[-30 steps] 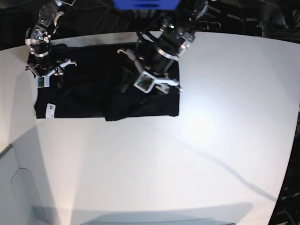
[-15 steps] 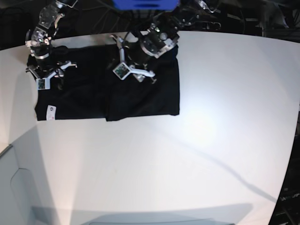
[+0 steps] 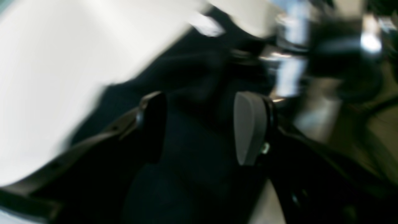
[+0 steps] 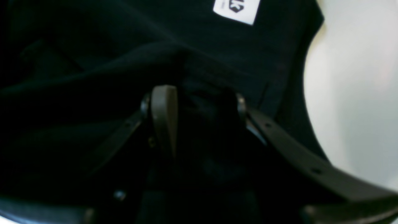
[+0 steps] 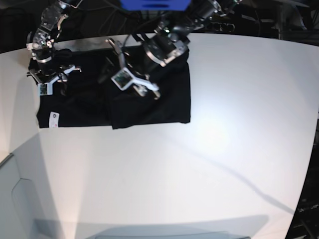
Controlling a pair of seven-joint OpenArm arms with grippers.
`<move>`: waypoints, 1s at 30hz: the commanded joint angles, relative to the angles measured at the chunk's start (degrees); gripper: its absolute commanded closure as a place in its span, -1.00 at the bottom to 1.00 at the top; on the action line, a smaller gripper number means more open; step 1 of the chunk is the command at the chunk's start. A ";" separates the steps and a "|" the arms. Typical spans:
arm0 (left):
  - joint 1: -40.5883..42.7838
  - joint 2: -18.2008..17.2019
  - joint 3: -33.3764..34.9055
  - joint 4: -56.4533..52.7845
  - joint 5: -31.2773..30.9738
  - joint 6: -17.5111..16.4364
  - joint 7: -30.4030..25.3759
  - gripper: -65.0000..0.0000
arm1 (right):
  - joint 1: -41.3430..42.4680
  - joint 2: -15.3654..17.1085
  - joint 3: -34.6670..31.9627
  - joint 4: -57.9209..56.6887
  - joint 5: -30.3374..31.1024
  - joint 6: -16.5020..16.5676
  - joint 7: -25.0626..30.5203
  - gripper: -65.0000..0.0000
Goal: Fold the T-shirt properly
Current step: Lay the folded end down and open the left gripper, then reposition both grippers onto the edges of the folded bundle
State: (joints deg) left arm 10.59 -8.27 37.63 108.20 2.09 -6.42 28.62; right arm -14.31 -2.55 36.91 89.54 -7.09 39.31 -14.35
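The black T-shirt (image 5: pixel 164 99) lies folded flat at the back of the white table (image 5: pixel 174 179), its small white label (image 5: pixel 52 117) at the front left corner. My left gripper (image 5: pixel 119 69) hangs over the shirt's middle. In the blurred left wrist view its fingers (image 3: pixel 248 127) stand apart, open, with only dark cloth (image 3: pixel 192 174) behind the gap. My right gripper (image 5: pixel 52 74) hangs over the shirt's left end. Its fingers (image 4: pixel 164 121) are apart and open, above rumpled cloth (image 4: pixel 93 77), with the label (image 4: pixel 238 9) just beyond.
Bare white table (image 4: pixel 351 93) lies right beside the shirt's edge in the right wrist view. Dark equipment and cables (image 5: pixel 249 20) line the table's far edge, and a blue object (image 5: pixel 154 4) sits behind the arms. A cable shadow (image 5: pixel 234 174) crosses the table's front right.
My left gripper has swung leftward across the shirt, from its right part to its middle. The right gripper has stayed where it was, and the shirt has barely shifted.
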 commanded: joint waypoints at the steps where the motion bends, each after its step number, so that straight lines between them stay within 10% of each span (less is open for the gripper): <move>1: 1.50 -0.91 -2.95 2.08 0.33 0.48 -0.62 -0.04 | -0.16 0.48 0.24 1.50 -0.51 0.69 -0.38 0.24; 7: 9.94 -1.71 -18.59 2.35 -0.72 0.04 -0.62 -0.05 | -0.07 0.04 0.24 5.63 -0.34 0.69 -0.46 0.22; 30: 17.06 -11.82 -21.32 -8.64 -8.64 0.48 -0.71 -0.05 | 4.94 -0.22 10.00 8.79 -0.25 0.69 -3.72 0.00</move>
State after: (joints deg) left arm 26.63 -19.25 16.75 100.07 -7.38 -7.31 23.79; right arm -9.56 -3.27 46.68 97.47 -8.25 39.38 -19.64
